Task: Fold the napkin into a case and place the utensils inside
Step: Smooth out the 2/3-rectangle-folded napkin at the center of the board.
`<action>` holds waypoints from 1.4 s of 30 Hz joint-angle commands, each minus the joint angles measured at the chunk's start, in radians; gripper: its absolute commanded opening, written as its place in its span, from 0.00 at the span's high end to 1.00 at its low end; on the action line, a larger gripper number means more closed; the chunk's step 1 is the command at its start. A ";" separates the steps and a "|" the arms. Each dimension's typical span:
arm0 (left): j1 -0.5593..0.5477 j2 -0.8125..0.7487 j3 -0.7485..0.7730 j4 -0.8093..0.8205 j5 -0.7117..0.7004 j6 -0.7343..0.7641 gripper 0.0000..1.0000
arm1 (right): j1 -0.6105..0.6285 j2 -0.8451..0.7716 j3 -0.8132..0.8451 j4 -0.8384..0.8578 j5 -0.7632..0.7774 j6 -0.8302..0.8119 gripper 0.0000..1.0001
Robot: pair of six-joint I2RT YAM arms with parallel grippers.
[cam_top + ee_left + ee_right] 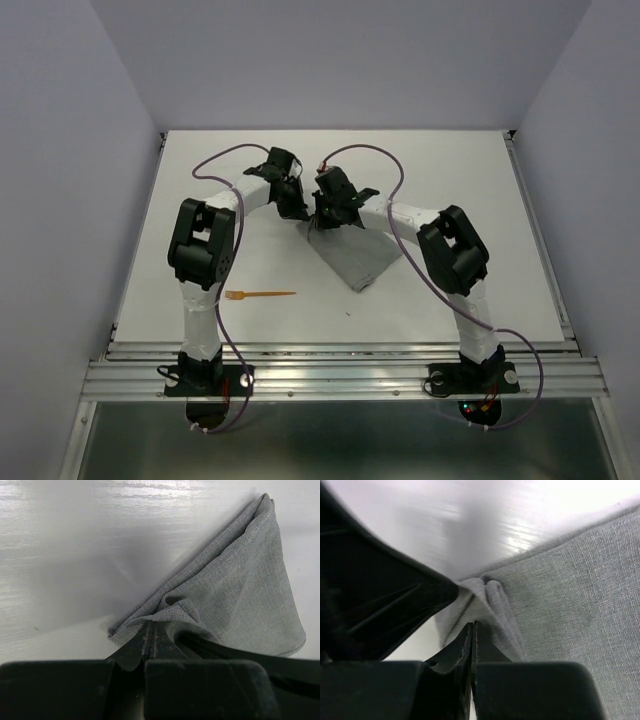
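The white table [450,180] fills the top view, and the grey napkin [358,258] lies a little past its centre. The cloth is folded into a rough rectangle, lying aslant with one corner toward 6 o'clock. Both arms reach in to the cloth's 11 o'clock corner, where the two grippers meet almost side by side. The left gripper [303,213] has its jaws pressed together on a bunched edge of the napkin, which its wrist camera shows rising in soft layered folds toward 1 o'clock. The right gripper [325,220] is likewise shut, with its empty jaws just over the same corner. The thin orange fork [260,295] lies flat at about 8 o'clock from the napkin, well apart from it, with its tines pointing toward 9 o'clock.
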 commanded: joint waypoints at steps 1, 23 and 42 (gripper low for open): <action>-0.005 0.003 0.049 0.001 0.017 0.016 1.00 | -0.012 0.056 0.039 -0.026 0.069 -0.005 0.99; -0.004 0.023 0.044 0.008 0.031 0.014 1.00 | -0.031 0.021 0.090 -0.007 0.061 -0.013 0.99; -0.002 0.033 0.086 -0.007 0.049 0.010 1.00 | -0.049 0.138 0.143 -0.007 0.021 0.011 0.99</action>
